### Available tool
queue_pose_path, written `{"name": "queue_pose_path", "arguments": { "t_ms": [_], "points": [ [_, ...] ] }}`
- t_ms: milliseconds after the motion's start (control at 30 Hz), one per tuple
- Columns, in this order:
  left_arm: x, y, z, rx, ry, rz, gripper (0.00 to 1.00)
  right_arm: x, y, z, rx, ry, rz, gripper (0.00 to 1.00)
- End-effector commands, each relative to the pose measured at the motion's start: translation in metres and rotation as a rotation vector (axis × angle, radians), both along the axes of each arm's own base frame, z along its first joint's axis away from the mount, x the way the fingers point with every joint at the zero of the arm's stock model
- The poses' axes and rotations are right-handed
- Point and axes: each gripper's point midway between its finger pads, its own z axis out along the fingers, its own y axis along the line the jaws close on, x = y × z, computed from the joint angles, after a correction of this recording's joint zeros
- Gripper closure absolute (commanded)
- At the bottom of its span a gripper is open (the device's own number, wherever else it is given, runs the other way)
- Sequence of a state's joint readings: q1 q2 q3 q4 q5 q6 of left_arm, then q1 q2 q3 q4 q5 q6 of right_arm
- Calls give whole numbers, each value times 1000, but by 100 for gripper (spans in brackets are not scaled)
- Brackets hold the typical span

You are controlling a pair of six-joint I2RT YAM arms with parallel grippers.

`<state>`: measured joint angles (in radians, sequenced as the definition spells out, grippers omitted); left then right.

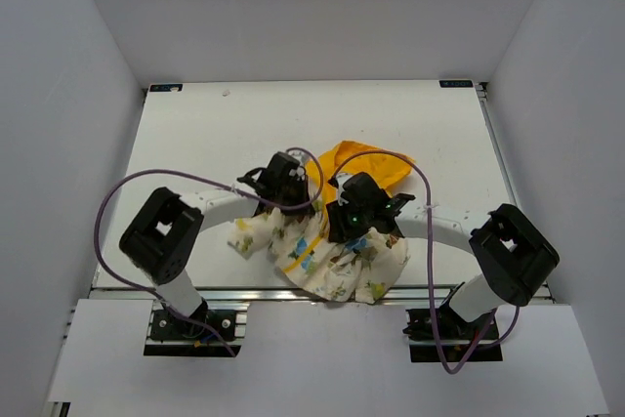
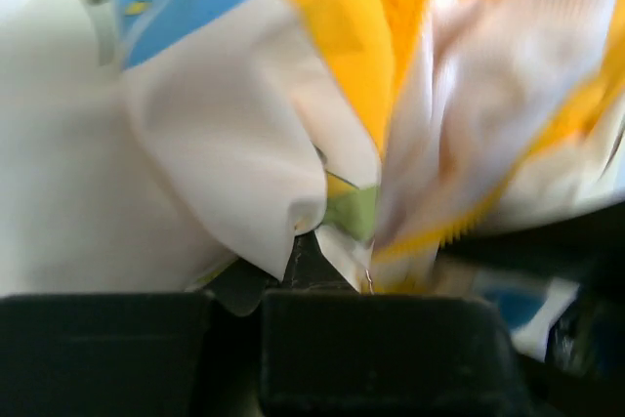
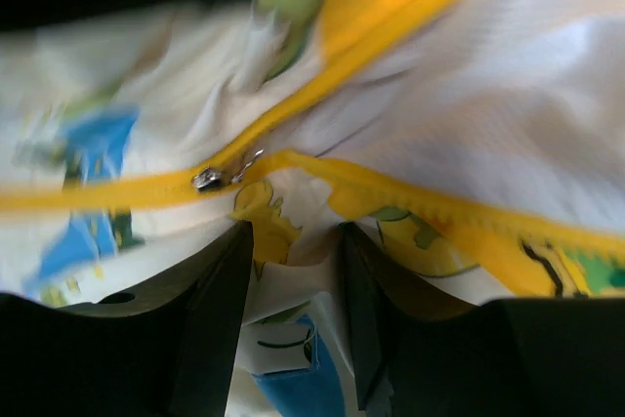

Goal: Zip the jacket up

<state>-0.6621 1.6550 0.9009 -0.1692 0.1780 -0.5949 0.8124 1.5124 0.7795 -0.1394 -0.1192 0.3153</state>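
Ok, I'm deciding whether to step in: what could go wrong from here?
1. The right gripper straddles loose fabric just below the slider, not on it; closing may pinch only cloth.
2. The jacket lies bunched, so the yellow zipper tape curves; the slider could jam.
3. The left gripper, shut on a thin fold, may slip.

Reading nothing legible here. I am seeing only cartoon prints on the jacket [image 1: 337, 266], no letters. Small dark tags [image 1: 164, 87] at the table [image 1: 215, 134] corners are showing too small to read.
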Motion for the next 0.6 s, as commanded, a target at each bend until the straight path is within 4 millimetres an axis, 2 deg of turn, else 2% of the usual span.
{"name": "queue_pose_path", "arguments": {
  "t_ms": [0, 67, 100, 200, 233, 267, 300, 333, 367, 400, 433, 467, 567],
  "points": [
    [84, -23, 62, -108, -298, -82, 100, 0, 23, 13, 136, 14, -12, 52],
    [112, -26, 77, -120, -355, -113, 100, 12, 38, 20, 195, -6, -39, 52],
    [130, -35, 91, -136, -385, -124, 100, 19, 41, 23, 201, -28, -59, 52],
    [146, -30, 95, -100, -379, -136, 100, 42, 45, 36, 203, -110, -99, 50],
    [149, -26, 100, -74, -367, -124, 95, 47, 45, 39, 192, -131, -107, 50],
    [150, -20, 101, -56, -364, -117, 81, 55, 47, 49, 191, -169, -106, 49],
    [148, -16, 101, -41, -359, -105, 55, 61, 43, 52, 172, -198, -122, 48],
    [142, -6, 99, -17, -357, -81, 43, 64, 42, 55, 166, -211, -123, 47],
    [138, -1, 100, -12, -360, -67, 34, 73, 41, 65, 163, -242, -148, 45],
    [133, 5, 101, -3, -366, -47, 27, 79, 33, 66, 138, -246, -169, 44],
    [129, 13, 117, -5, -402, -16, 11, 86, 30, 70, 135, -257, -187, 43],
    [123, 28, 106, 36, -385, 39, 5, 88, 24, 72, 119, -257, -198, 42],
    [106, 55, 112, 73, -391, 130, 2, 104, 11, 85, 117, -284, -233, 39]
  ]
}}
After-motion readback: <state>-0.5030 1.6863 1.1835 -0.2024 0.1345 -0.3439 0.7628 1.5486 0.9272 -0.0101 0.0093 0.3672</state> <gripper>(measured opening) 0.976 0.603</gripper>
